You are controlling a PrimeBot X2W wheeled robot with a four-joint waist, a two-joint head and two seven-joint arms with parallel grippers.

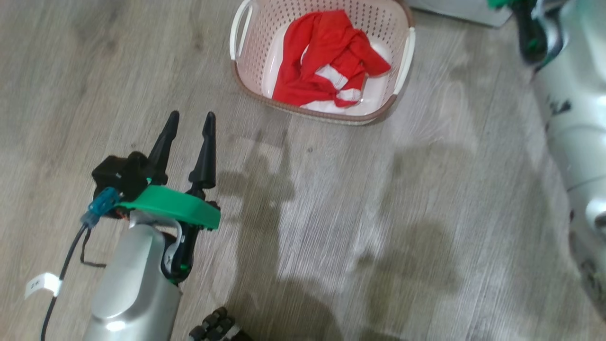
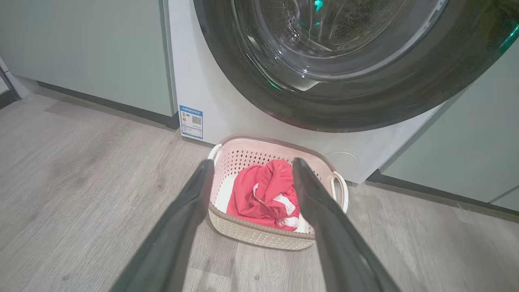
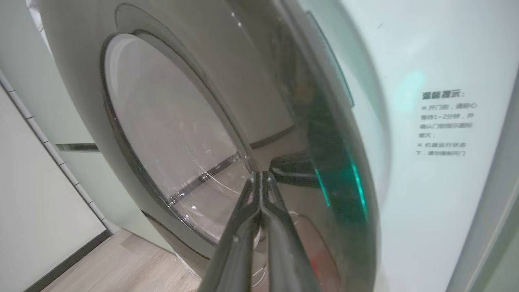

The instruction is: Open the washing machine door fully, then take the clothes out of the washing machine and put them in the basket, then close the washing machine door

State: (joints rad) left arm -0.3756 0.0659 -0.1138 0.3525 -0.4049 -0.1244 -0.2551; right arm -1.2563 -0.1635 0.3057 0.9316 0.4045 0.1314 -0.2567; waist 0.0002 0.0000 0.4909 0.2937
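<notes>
Status: clothes (image 1: 326,61) were in the basket (image 1: 331,116), a crumpled red-and-white heap. Basket sat on the floor (image 1: 378,213) just in front of the washing machine (image 2: 211,93), below the door (image 2: 365,105). Unload looked done; step in hand read as closing the door.

Right gripper (image 3: 259,175) was pinched shut with nothing between the fingers, tips at the door's glossy black rim beside the glass bulge. Contact looked likely, couldn't confirm. Door lay close against the machine's front; latched or not, couldn't tell.

Left gripper (image 1: 191,115) was spread wide and empty, out in front of the machine, basket between it and the front panel.

To do it well, my read: push on the rim, not the glass, away from the hinge side, square to the machine's front, steady until the latch catches. Closed tips could skid on that gloss.

Orientation: door was round, no real long axis, face pointing straight out from the machine. Basket's long axis ran parallel to the machine's front, a handle at each end.
</notes>
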